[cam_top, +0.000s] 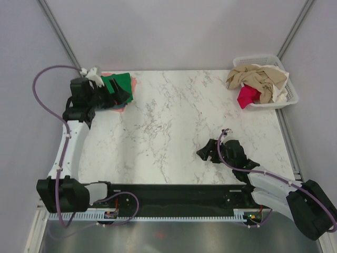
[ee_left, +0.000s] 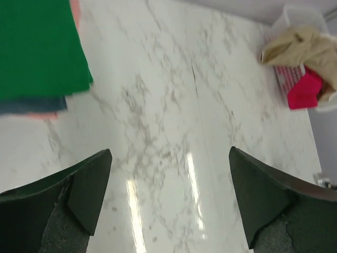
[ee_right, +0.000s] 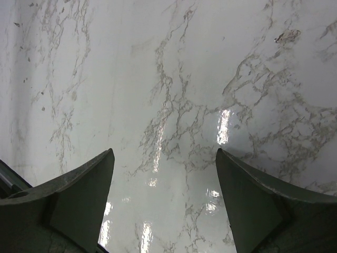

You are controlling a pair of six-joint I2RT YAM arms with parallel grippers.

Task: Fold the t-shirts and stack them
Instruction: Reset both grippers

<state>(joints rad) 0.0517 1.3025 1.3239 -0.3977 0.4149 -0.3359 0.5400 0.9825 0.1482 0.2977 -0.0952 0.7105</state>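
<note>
A folded bright green t-shirt [cam_top: 119, 83] lies on top of a stack at the table's far left, with a slate blue-grey tee [ee_left: 29, 106] and a salmon pink tee [ee_left: 75, 11] under it. My left gripper [cam_top: 123, 96] is open and empty, held high above the table; the green tee also shows in the left wrist view [ee_left: 39, 47]. A beige t-shirt [cam_top: 258, 78] and a magenta-red t-shirt [cam_top: 247, 96] lie crumpled in the basket. My right gripper [cam_top: 208, 153] is open and empty over bare marble at the near right.
The white slatted basket [cam_top: 290, 94] stands at the table's far right corner, and shows in the left wrist view [ee_left: 297, 16]. Marble tabletop [cam_top: 174, 126] lies between the arms. Grey walls enclose the back and sides.
</note>
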